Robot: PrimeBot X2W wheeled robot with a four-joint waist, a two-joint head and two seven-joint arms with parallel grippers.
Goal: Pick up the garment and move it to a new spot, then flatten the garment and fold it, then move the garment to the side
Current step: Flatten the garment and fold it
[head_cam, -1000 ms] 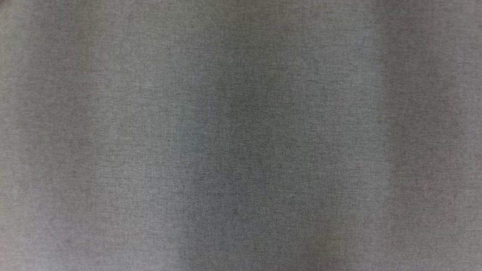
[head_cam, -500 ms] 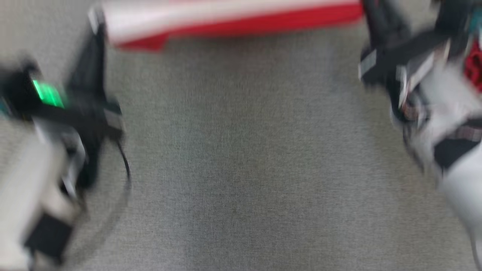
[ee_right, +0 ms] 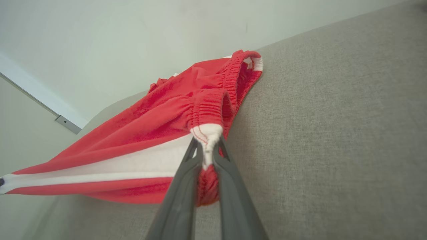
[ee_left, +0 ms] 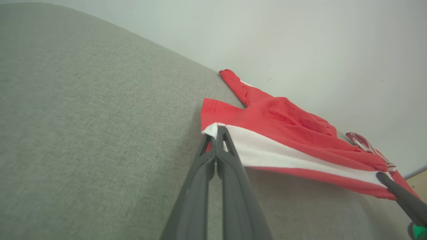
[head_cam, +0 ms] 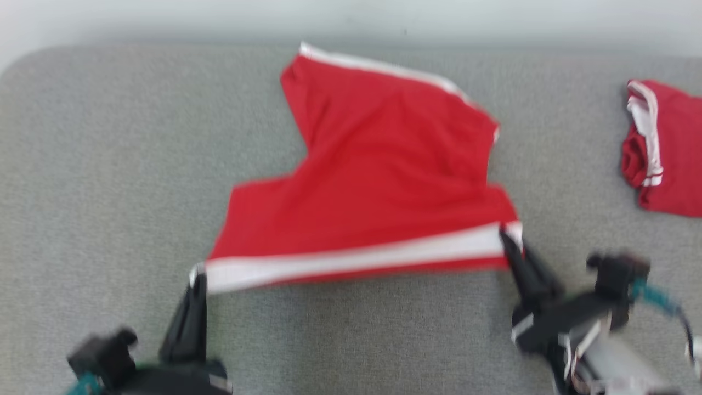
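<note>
1. Jaws: left gripper [head_cam: 197,278] clamped on one corner of shorts [head_cam: 378,181], at the white stripe; right gripper [head_cam: 509,241] clamped on the other corner.
2. Striped edge spans between jaws, lifted; rest trails ahead onto pad [head_cam: 109,164].
3. Long axis runs jaw to jaw; arms equally near.

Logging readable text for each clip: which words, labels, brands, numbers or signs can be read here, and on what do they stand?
None can be read.
The red shorts bear a plain white stripe, with no print or tag lettering.
The second red garment, the grey surface and the pale wall carry no marks; the head view is slightly blurred.
</note>
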